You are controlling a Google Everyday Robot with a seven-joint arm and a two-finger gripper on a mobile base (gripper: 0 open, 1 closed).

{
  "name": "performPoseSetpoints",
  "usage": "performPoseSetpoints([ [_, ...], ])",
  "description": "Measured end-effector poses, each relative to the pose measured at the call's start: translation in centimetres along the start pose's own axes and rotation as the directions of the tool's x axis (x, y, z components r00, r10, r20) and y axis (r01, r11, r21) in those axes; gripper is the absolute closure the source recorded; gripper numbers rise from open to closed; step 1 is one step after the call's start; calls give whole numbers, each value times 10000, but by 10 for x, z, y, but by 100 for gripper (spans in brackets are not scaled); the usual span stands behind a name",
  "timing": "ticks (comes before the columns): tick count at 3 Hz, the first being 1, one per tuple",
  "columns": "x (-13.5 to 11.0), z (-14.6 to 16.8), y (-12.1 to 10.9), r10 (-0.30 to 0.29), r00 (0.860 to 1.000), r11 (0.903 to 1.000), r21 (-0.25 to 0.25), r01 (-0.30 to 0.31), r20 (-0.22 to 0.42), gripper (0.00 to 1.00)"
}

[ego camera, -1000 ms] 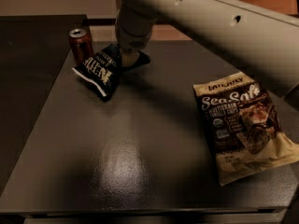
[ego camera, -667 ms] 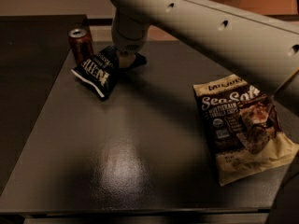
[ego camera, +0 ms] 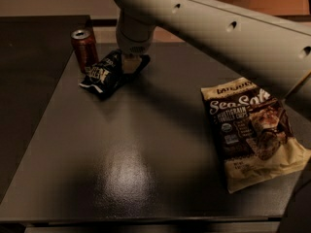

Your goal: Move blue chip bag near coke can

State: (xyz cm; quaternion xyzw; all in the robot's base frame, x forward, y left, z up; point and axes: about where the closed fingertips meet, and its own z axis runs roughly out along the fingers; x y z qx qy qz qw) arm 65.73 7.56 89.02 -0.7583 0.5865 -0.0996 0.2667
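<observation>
The blue chip bag [ego camera: 103, 74], dark navy foil with white lettering, lies crumpled on the dark table [ego camera: 146, 144] at the back left. The coke can [ego camera: 84, 49] stands upright just left of and behind it, with no visible gap. My gripper [ego camera: 130, 65] comes down from the large pale arm [ego camera: 209, 23] and sits on the bag's right end, mostly hidden by the wrist and the bag.
A larger cream-and-brown "Sea Salt" bag [ego camera: 252, 130] lies flat at the table's right side, close to the right edge. The table's front edge runs along the bottom of the view. A second dark surface [ego camera: 29, 81] adjoins on the left.
The gripper has barely moved, and the blue chip bag has bunched up where it lies. The can and the Sea Salt bag have not moved.
</observation>
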Motion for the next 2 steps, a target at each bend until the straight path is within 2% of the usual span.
performPoseSetpoints([
  [1,0,0,0,-11,10000,10000,-5,11,-4,0],
  [2,0,0,0,-11,10000,10000,-5,11,-4,0],
])
